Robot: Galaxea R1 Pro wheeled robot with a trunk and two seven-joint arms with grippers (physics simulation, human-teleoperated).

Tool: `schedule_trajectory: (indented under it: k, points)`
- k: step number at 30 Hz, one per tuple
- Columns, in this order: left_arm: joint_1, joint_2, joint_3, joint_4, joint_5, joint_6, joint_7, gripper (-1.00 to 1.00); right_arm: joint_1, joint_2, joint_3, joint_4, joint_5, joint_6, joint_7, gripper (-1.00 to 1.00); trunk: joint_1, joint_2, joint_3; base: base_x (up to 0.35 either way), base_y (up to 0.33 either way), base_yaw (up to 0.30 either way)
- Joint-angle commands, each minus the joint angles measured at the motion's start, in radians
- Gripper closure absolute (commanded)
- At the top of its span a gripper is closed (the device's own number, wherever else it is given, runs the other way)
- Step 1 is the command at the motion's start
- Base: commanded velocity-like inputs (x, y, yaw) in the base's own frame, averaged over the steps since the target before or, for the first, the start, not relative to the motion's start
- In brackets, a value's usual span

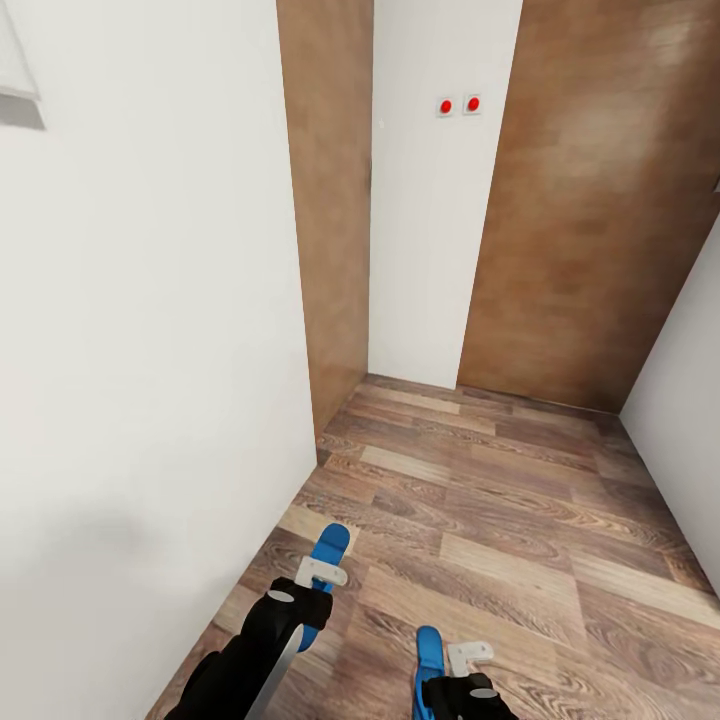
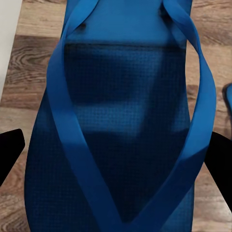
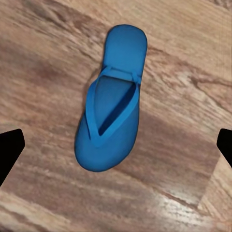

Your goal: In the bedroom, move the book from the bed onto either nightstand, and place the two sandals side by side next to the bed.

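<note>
The left gripper [image 1: 322, 572] hangs right over one blue sandal [image 2: 121, 125], its dark fingers [image 2: 10, 150] spread wide on either side of the sole and not closed on it. The right gripper [image 1: 468, 655] hovers higher above the other sandal [image 3: 113, 104], which lies flat and alone on the wood-plank floor [image 3: 183, 145], fingertips wide apart and empty. Both sandals look light, thin and bendy, probably rubbery, so they should flex rather than slip. I would pinch across the narrow sole edges, or by the raised strap. A white wall [image 1: 150, 350] stands just beside the left one. No bed in sight.
</note>
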Motion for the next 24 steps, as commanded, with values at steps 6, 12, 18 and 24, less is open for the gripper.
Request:
schedule_trajectory:
  k: [6,12,18,24]
  points:
    - [-0.001,0.000,-0.002,0.000,0.012,0.004,0.009,1.00,0.000,0.001,-0.003,-0.002,0.010,0.007,-0.002,-1.00,0.000,0.000,-0.001,0.000,0.000,0.000]
    - [-0.001,0.000,-0.002,0.000,0.016,0.004,0.009,1.00,0.000,0.001,-0.003,-0.001,0.010,0.007,-0.002,-1.00,0.000,0.000,-0.001,0.000,0.000,0.000]
    - [-0.001,0.000,-0.001,0.001,0.016,0.004,0.007,1.00,0.000,0.000,-0.003,-0.001,0.010,0.007,-0.002,-1.00,0.000,0.000,-0.001,0.024,0.014,0.000]
    - [-0.001,0.000,-0.002,0.001,0.015,0.004,0.004,1.00,0.000,0.000,-0.003,-0.001,0.010,0.006,-0.002,-1.00,0.000,0.000,-0.001,0.100,0.041,0.000]
